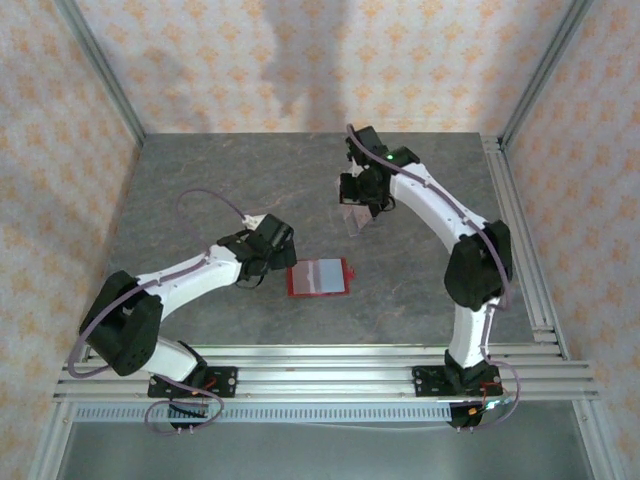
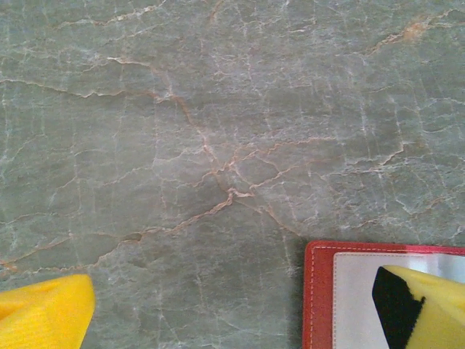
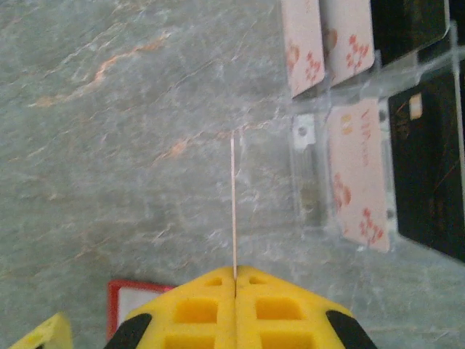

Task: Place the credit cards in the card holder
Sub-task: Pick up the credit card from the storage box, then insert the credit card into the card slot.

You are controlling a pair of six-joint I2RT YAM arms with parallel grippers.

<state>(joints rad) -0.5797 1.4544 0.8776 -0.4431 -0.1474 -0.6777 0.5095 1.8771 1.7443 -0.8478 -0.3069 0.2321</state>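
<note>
The right pincer gripped one credit card edge-on above mid tabletop, likely for slotting, while the left pincer, spread wide, pinned the opened card holder flat towards the near edge

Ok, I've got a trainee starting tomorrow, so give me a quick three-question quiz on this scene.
1. True or false: the right gripper is shut on a card.
2. The wallet is: A lying open, B folded shut, C held in the air.
3. Fill in: the left gripper is ____ (open or shut).

Key: 1 true; 2 A; 3 open.
</note>
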